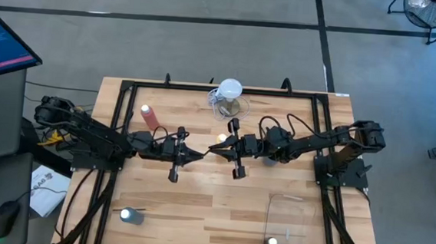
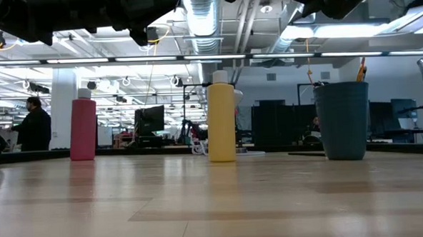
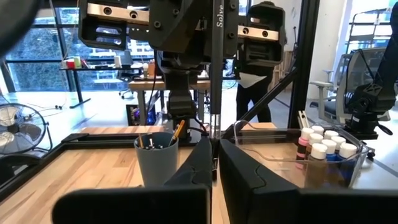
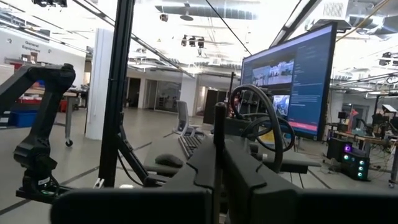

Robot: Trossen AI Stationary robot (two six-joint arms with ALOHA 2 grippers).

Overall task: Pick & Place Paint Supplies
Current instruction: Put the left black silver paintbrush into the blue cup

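A thin dark paintbrush (image 3: pixel 216 74) stands upright over the middle of the table. My left gripper (image 1: pixel 202 156) and my right gripper (image 1: pixel 213 149) meet tip to tip there, and both are shut on the brush. In the right wrist view the paintbrush (image 4: pixel 219 121) sticks up out of the finger gap. A yellow bottle (image 2: pixel 221 122) and a pink-red bottle (image 2: pixel 83 130) stand upright on the table. A grey cup (image 3: pixel 155 160) holds more brushes. White-capped paint bottles (image 3: pixel 323 148) stand in a clear bin. My left gripper pinches the brush's shaft (image 3: pixel 216 134) between its two fingers. The fingers come level from the table's left and lie across the shaft. The brush stands upright and rises well above them. My own fingers hide its lower part. My right gripper pinches the same shaft (image 4: pixel 219 137) between its two fingers. It comes from the table's right, slanting slightly up, across the shaft. The brush stands upright, and a short length ends above the fingers.
A small lamp with a white round shade (image 1: pixel 229 92) stands at the far middle. The clear bin (image 1: pixel 287 234) sits at the near right corner. A grey-blue bottle with a white cap stands near the left front, with bare wood around it. A dark frame (image 1: pixel 119 107) edges the table.
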